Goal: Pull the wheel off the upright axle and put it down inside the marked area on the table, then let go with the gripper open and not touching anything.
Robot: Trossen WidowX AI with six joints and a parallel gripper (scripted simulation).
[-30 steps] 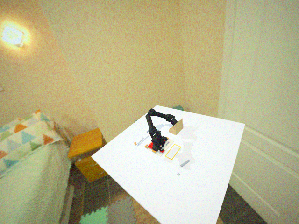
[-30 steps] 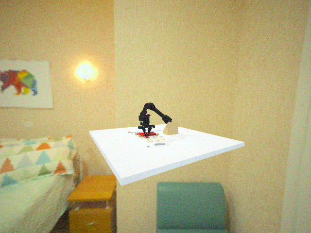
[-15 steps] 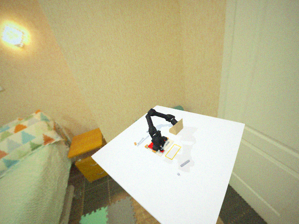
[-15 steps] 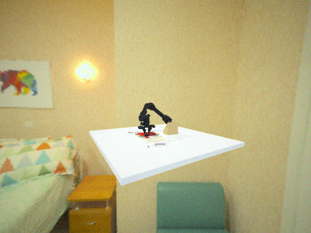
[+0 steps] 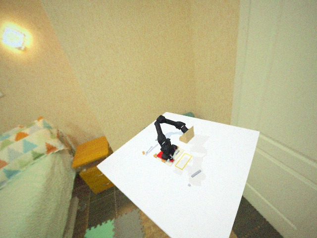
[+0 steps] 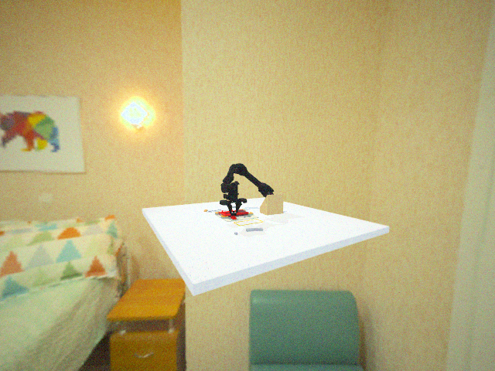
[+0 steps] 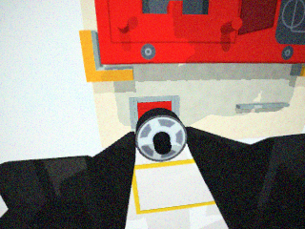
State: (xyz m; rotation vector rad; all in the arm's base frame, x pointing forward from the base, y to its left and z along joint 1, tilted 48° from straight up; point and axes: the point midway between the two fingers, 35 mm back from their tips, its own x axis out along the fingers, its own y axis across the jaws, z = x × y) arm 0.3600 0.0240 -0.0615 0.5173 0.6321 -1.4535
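Note:
The wheel [image 7: 174,138], a black tyre with a silver spoked face and dark centre, stands over a small red square base [image 7: 154,106] in a grey frame on the cream board. My gripper [image 7: 160,134] [image 6: 233,213] is shut on the wheel, one black finger at each side, pointing down. The axle is hidden except perhaps for the dark centre, so I cannot tell whether the wheel has risen on it. The marked area, a yellow outline [image 5: 186,162] [image 6: 250,223] [image 7: 176,207], lies on the table beside the board.
A red panel [image 7: 200,52] with orange corner pieces lies on the board beside the wheel. A tan block [image 5: 187,135] [image 6: 274,204] stands near the arm's base. A grey bar [image 5: 196,173] [image 6: 254,229] and small grey cube [image 5: 189,185] [image 6: 236,233] lie beyond the outline.

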